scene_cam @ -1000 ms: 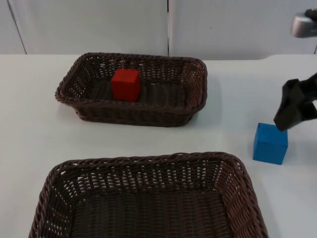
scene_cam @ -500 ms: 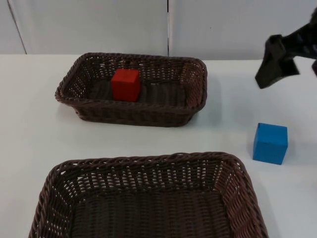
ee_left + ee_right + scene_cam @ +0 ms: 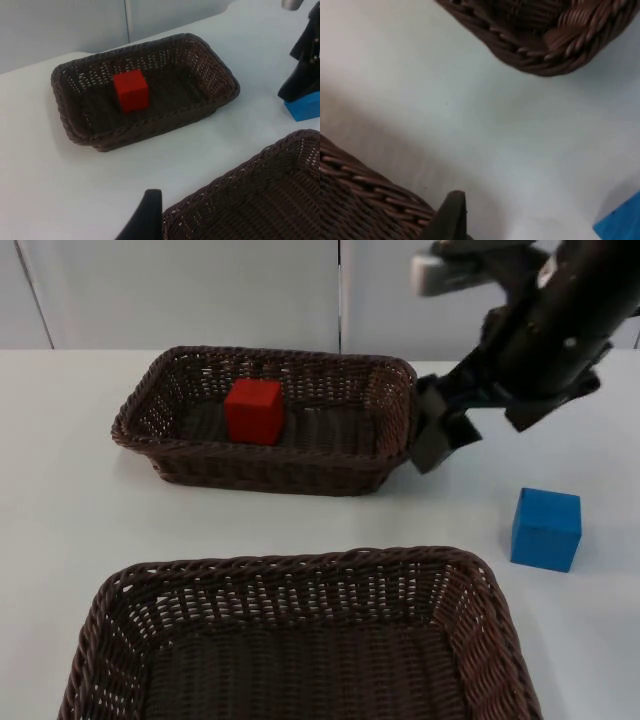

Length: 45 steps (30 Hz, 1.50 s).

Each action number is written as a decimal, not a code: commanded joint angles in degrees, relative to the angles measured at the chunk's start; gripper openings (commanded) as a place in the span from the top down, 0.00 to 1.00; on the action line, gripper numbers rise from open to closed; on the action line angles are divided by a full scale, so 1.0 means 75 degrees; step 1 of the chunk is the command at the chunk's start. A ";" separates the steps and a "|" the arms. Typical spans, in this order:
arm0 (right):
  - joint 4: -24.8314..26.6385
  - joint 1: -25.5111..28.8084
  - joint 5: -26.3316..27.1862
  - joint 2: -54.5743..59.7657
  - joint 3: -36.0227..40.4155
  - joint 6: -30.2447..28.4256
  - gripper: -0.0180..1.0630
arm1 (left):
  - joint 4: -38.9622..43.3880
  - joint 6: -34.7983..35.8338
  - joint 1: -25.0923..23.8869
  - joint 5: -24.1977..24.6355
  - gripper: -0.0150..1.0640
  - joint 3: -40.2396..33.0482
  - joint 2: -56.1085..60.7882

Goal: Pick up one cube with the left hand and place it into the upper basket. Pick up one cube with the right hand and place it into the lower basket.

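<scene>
The right gripper (image 3: 436, 445) hangs just beside the upper basket's (image 3: 150, 445) right end; its jaws are open, and it holds nothing visible. One blue cube (image 3: 545, 529) sits on the white table (image 3: 60, 510) near its right edge, apart from that gripper. One red cube (image 3: 253, 411) rests inside the upper basket. The lower basket (image 3: 300, 570), second of two, lies at the table's near edge. The left gripper's fingertip (image 3: 145, 220) waits beside it.

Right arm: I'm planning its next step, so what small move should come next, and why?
Probably swing the right tool back over the blue cube and lower it. The cube sits on the white table outside the lower brown wicker basket, while the tool hangs beside the upper wicker basket, which holds the red cube.
</scene>
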<state>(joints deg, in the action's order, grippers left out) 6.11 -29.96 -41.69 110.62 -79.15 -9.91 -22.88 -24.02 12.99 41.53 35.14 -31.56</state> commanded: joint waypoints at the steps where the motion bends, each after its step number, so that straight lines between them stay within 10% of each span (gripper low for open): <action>1: -0.0591 0.0027 -0.0635 0.0283 -0.0375 -0.0153 0.02 | 0.0005 0.0038 0.0034 -0.0027 0.13 -0.0015 0.0030; 9: -0.1792 0.0120 -0.1104 0.0325 -0.0415 -0.0227 0.02 | 0.0027 0.0038 0.0034 -0.0027 0.13 -0.0015 0.0030; 36: -0.0943 0.0900 -0.0360 0.1759 -0.0415 -0.1684 0.02 | 0.0192 0.0038 0.0034 -0.0027 0.13 -0.0015 0.0030; 45: -0.1023 0.0914 -0.0466 0.1945 -0.0415 -0.1684 0.35 | 0.0192 0.0038 0.0034 -0.0027 0.13 -0.0015 0.0030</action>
<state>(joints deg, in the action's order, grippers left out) -1.25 -23.34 -44.83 125.40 -82.05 -22.07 -21.71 -24.02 12.99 41.53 35.14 -31.56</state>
